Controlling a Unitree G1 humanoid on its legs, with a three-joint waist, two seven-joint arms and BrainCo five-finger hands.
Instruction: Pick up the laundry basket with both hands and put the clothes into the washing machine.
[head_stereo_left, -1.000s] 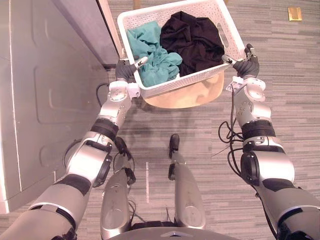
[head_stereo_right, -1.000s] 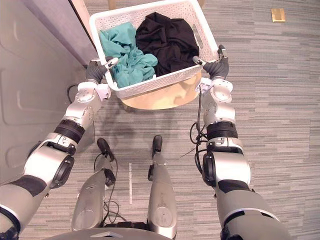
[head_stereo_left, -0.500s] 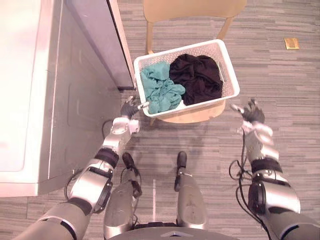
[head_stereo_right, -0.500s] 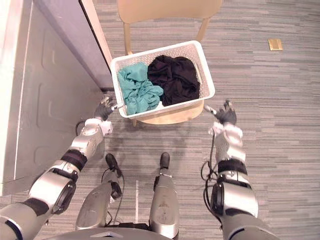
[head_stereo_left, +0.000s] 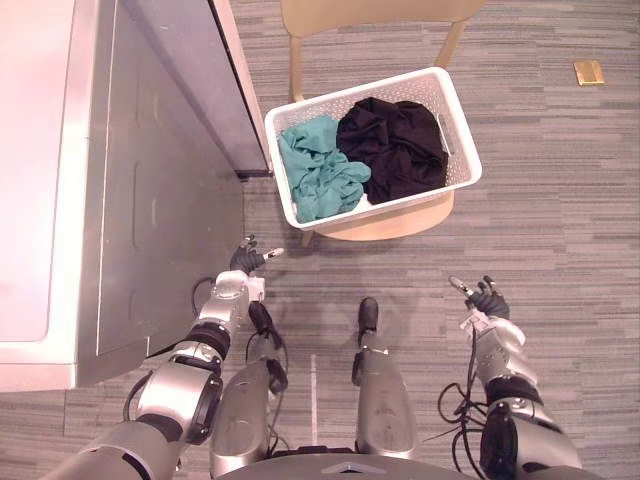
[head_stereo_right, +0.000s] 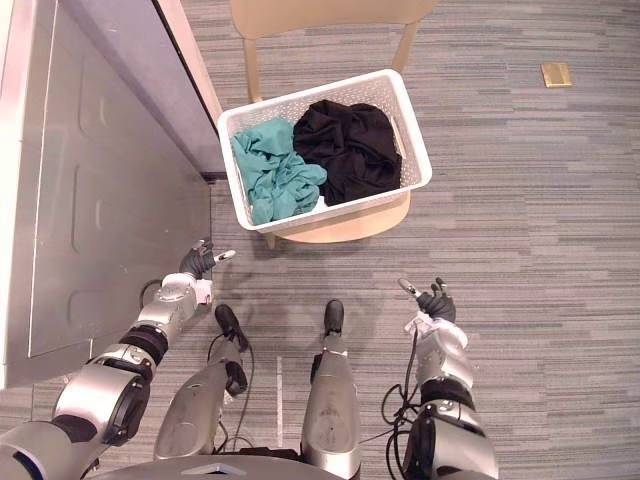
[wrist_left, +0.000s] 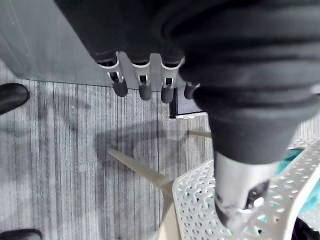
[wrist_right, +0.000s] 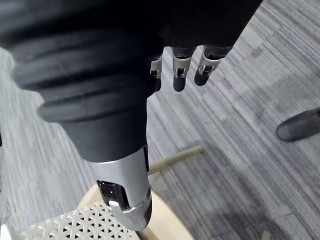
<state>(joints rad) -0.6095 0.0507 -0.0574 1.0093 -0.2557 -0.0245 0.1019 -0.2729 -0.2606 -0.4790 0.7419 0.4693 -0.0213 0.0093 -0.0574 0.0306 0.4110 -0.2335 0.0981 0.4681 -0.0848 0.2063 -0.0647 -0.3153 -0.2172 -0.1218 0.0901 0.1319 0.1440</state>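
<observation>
The white perforated laundry basket (head_stereo_left: 392, 207) sits on a light wooden chair (head_stereo_left: 388, 224). A teal garment (head_stereo_left: 316, 166) lies in its left half and a black garment (head_stereo_left: 396, 148) in its right. The grey washing machine (head_stereo_left: 150, 200) stands along the left. My left hand (head_stereo_left: 246, 260) hovers high over the carpet, short of the basket's left corner, open and empty. My right hand (head_stereo_left: 487, 299) hangs open and empty, well short of the basket's right side. In the left wrist view the straight fingers (wrist_left: 142, 86) point at the floor, with the basket's corner (wrist_left: 200, 210) past the thumb.
The chair's backrest (head_stereo_left: 375, 12) stands behind the basket. A small brass floor plate (head_stereo_left: 588, 72) lies on the carpet at far right. Striped grey carpet surrounds the chair. In the right wrist view the chair seat (wrist_right: 167, 220) and the basket's rim (wrist_right: 75, 225) show past the thumb.
Both hands have left the basket's sides and dropped back toward my body. The view has pulled back. The basket still rests on the chair.
</observation>
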